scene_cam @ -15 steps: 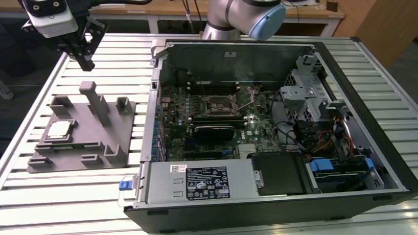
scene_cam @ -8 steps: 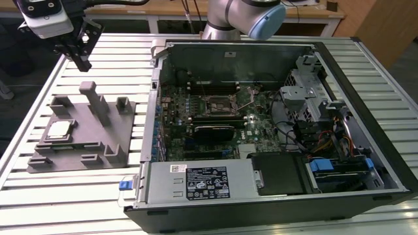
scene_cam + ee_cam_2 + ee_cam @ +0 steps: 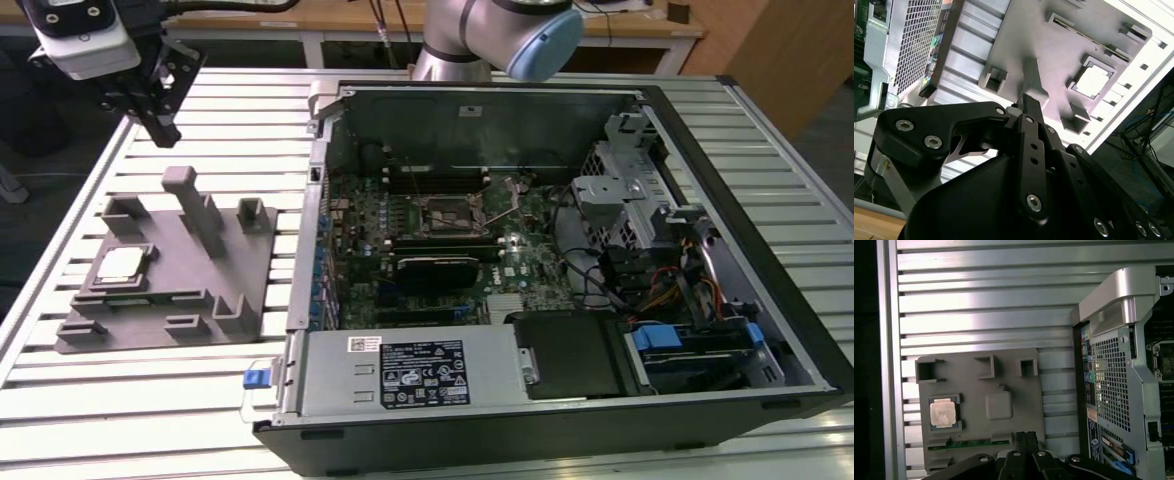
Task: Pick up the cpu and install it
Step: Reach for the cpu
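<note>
The cpu [image 3: 120, 266] is a small silvery square lying flat in a recess of the grey tray [image 3: 174, 300] at the exterior view's left. In the first wrist view the cpu [image 3: 943, 413] sits in the tray [image 3: 974, 390], off to one side of my gripper [image 3: 1026, 436]. My gripper [image 3: 163, 132] hangs high over the slatted table beyond the tray's far end, fingers shut with nothing between them. The dark socket [image 3: 447, 212] with its thin lever lies inside the open computer case [image 3: 481, 105]. The second wrist view shows the cpu [image 3: 1093, 80] past my gripper [image 3: 1030, 100].
Upright posts [image 3: 200, 205] stand on the tray between my gripper and the cpu. The case's grey side wall [image 3: 1114, 365] rises beside the tray. Inside the case are a power supply [image 3: 400, 370] and drive cages [image 3: 627, 190]. The slatted aluminium table [image 3: 240, 110] lies underneath.
</note>
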{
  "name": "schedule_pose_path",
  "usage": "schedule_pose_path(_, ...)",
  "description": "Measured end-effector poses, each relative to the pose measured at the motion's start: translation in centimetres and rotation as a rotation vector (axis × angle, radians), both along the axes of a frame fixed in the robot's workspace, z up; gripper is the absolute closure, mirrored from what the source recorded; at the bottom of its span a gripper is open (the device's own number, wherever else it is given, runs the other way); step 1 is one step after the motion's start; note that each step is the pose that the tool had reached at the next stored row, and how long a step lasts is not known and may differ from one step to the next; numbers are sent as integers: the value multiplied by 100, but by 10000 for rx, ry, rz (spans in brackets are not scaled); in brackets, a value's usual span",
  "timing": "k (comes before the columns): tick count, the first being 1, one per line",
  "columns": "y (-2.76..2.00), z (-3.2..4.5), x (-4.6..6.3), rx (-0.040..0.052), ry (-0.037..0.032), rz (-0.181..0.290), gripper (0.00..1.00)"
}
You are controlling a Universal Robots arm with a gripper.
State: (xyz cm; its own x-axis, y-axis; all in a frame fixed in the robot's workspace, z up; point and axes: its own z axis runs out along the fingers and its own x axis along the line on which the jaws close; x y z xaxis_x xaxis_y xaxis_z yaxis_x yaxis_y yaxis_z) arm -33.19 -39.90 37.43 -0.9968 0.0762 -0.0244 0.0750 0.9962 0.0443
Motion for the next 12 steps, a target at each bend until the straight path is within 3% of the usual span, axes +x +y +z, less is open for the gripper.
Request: schedule_pose_path(12,0,-12,-102,1,-1,-1,89)
